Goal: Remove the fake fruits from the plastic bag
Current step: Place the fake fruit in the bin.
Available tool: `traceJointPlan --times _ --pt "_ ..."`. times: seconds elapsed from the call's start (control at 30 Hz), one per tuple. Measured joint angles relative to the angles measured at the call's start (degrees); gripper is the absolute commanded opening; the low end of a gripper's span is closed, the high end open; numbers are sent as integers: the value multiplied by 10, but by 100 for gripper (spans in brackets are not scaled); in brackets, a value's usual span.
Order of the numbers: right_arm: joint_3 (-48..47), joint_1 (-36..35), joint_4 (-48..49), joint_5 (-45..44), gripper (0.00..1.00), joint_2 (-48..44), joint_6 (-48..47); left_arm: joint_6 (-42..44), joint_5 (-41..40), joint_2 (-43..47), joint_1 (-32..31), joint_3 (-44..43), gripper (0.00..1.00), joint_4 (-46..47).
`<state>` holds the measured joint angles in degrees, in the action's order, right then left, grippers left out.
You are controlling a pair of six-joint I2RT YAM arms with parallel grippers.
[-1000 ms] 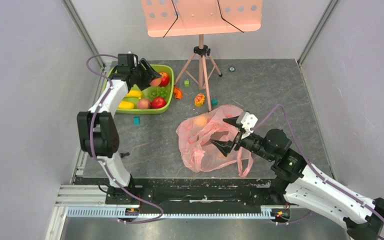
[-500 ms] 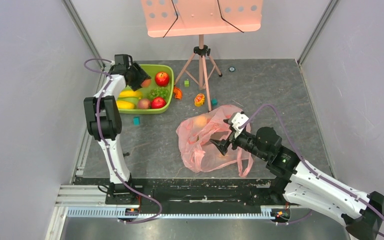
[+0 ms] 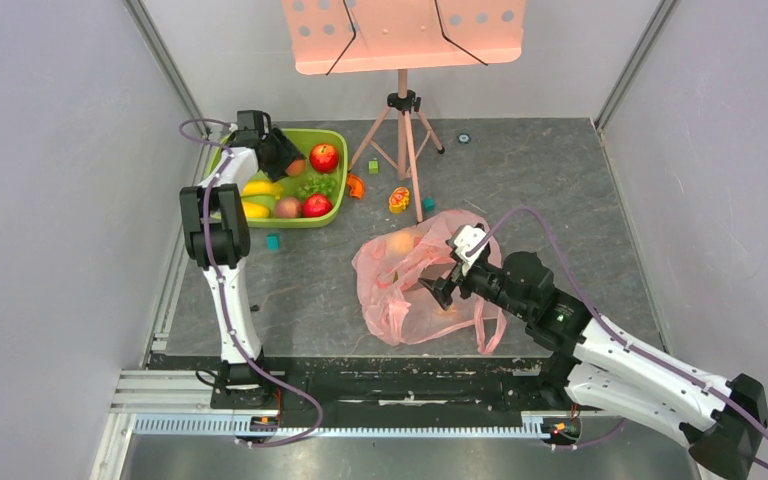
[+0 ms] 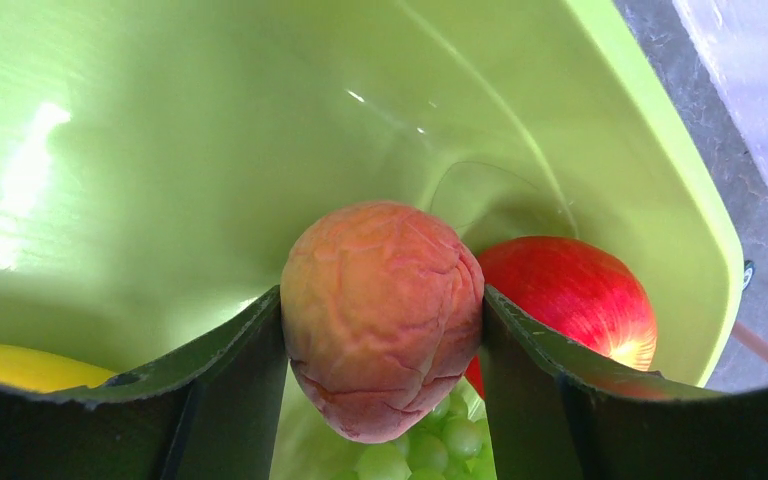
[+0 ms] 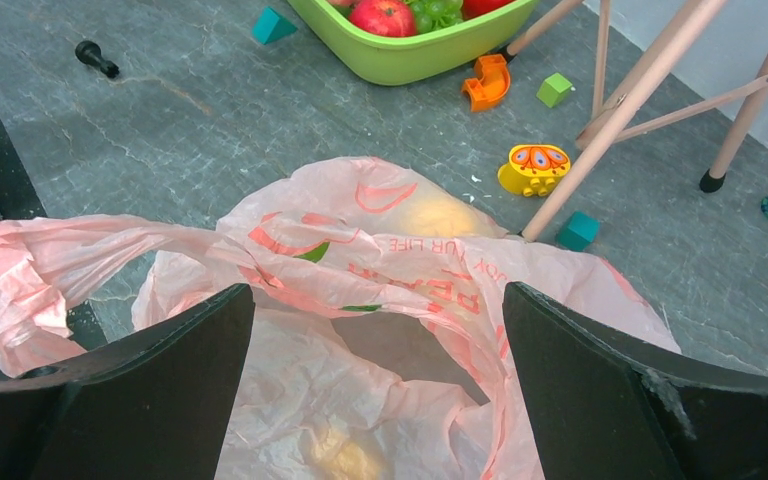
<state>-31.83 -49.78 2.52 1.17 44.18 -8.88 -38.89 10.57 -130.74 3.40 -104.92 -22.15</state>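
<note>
My left gripper (image 4: 382,335) is squeezing a pinkish peach (image 4: 380,300) between its dark fingers. The peach's skin is looking matte and finely wrinkled, its shape rounded with a blunt point below. It is hanging inside the lime-green basin (image 4: 160,150), whose smooth rigid wall is catching bright glare. Just behind the peach a glossy red apple (image 4: 580,295) is lying, pale green grapes (image 4: 420,450) are bunching below, and a yellow fruit (image 4: 20,368) is showing at the left.

My right gripper (image 5: 375,300) is standing wide open and gripping nothing, its jaws framing the thin, crinkly pink plastic bag (image 5: 380,240). A yellowish lump (image 5: 430,215) is showing through the film.

Only the top view is showing the whole bag slumping on the grey floor, right of the basin and nearer my bases. There my left arm is lowering and folding over the basin's far-left corner, while my right arm is stretching low from the near right, well apart from the basin.
</note>
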Motion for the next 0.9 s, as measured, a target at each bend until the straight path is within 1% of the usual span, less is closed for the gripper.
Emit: traceJointPlan --times 0.03,0.13,0.5,0.6,0.7,0.9 --pt "1 0 0 0 98 2 0 0 0 -2 0 -4 68 0" --pt "3 0 0 0 98 8 -2 4 0 -4 0 -7 74 0" --pt "4 0 0 0 98 7 -2 6 3 -12 0 -18 90 -3" --pt "5 0 -1 -2 98 1 -2 6 5 -12 0 -20 96 -5" --pt "5 0 -4 -9 98 -10 -2 6 5 -12 0 -21 100 -6" --pt "5 0 -18 -20 98 -37 0 6 5 -5 0 -21 100 -20"
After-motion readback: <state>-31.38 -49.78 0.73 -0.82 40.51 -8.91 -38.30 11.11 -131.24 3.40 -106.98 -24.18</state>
